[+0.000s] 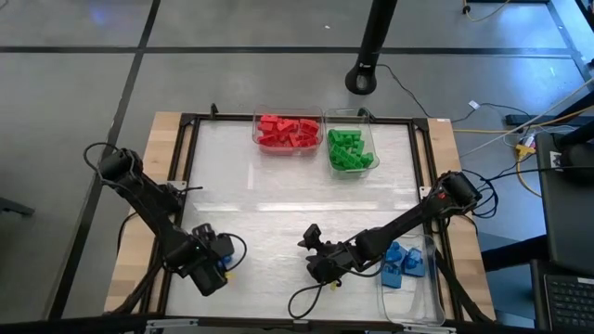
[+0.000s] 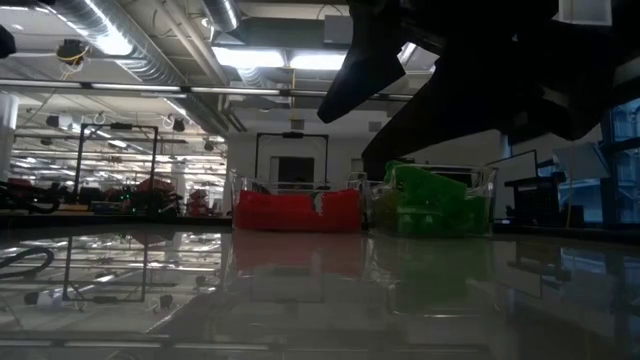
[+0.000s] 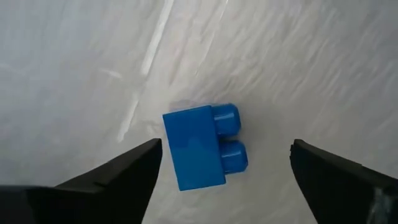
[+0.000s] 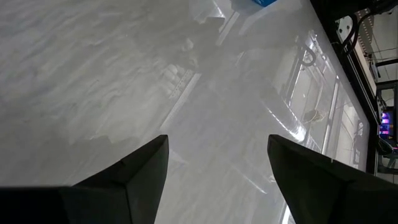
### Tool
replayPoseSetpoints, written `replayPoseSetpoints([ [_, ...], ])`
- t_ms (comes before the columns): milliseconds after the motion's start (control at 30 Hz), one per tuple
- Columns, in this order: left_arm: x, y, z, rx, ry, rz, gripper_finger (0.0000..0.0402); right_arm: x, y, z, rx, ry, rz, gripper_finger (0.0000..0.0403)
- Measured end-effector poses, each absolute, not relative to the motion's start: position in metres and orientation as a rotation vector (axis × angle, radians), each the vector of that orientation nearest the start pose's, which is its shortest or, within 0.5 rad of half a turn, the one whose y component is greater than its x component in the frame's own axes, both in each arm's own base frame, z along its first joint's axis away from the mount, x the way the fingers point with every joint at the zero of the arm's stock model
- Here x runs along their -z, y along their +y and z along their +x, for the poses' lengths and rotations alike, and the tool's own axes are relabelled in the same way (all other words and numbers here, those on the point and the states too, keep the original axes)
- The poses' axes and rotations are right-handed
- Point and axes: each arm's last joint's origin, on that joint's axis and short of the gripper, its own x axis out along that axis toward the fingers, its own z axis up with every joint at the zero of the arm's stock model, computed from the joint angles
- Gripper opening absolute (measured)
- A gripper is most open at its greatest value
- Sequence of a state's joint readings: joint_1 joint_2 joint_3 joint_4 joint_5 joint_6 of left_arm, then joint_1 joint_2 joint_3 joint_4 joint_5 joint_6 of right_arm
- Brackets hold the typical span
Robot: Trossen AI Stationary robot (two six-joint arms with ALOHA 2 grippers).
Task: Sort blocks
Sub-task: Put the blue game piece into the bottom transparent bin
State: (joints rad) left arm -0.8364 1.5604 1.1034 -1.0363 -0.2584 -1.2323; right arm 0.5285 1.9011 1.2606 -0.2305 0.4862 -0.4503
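The left gripper (image 1: 221,269) is down low at the near left part of the table (image 1: 278,186). Its 2 dark fingers (image 3: 112,177) are apart. A blue block (image 3: 202,146) lies on the white table top between them, and neither finger touches it. The block lies on its side, with its 2 round studs pointing sideways. From above, only a bit of blue shows under the gripper.

The right gripper (image 1: 311,243) is near the middle of the table, on the near side. Its fingers (image 4: 134,168) are apart too, and nothing is between them. Only bare white table shows under it.

There are 3 clear bins. At the far edge, the red bin (image 1: 256,130) is full of red blocks (image 1: 286,132). Just to its right, the green bin (image 1: 373,139) is full of green blocks (image 1: 348,150). The 2 bins stand side by side, almost touching. In the low view the red blocks (image 2: 295,210) are on the left and the green blocks (image 2: 430,205) are on the right, with dark arm parts hanging above them.

The third bin (image 1: 408,301) is at the near right corner of the table. It has a small pile of blue blocks (image 1: 404,264) at its far end. The right arm reaches across just beside that pile.

A black pole stand (image 1: 367,74) is on the floor past the far edge of the table.
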Motion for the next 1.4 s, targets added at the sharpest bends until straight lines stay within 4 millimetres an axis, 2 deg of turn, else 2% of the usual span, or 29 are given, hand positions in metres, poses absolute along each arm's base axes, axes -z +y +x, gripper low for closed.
replayPoseSetpoints([
  [233,-0.218,-0.196,0.187,-0.387,1.274,-0.287,0.0396,-0.183,0.189,0.351,-0.214,0.752,-0.851,0.0273],
  [400,-0.218,-0.196,0.187,-0.379,1.259,-0.267,0.0385,-0.183,0.189,0.350,-0.214,0.756,-0.853,0.0273],
  [633,-0.216,-0.198,0.186,-0.440,1.251,-0.336,0.0386,-0.183,0.189,0.350,-0.214,0.755,-0.853,0.0273],
  [800,-0.205,-0.197,0.185,-0.531,1.307,-0.303,0.0380,-0.183,0.189,0.350,-0.213,0.755,-0.848,0.0273],
  [1233,-0.186,-0.203,0.189,-0.527,1.357,-0.231,0.0379,-0.183,0.189,0.350,-0.212,0.755,-0.845,0.0273],
  [1400,-0.165,-0.195,0.183,-0.536,1.382,-0.232,0.0379,-0.183,0.189,0.350,-0.212,0.755,-0.845,0.0273],
])
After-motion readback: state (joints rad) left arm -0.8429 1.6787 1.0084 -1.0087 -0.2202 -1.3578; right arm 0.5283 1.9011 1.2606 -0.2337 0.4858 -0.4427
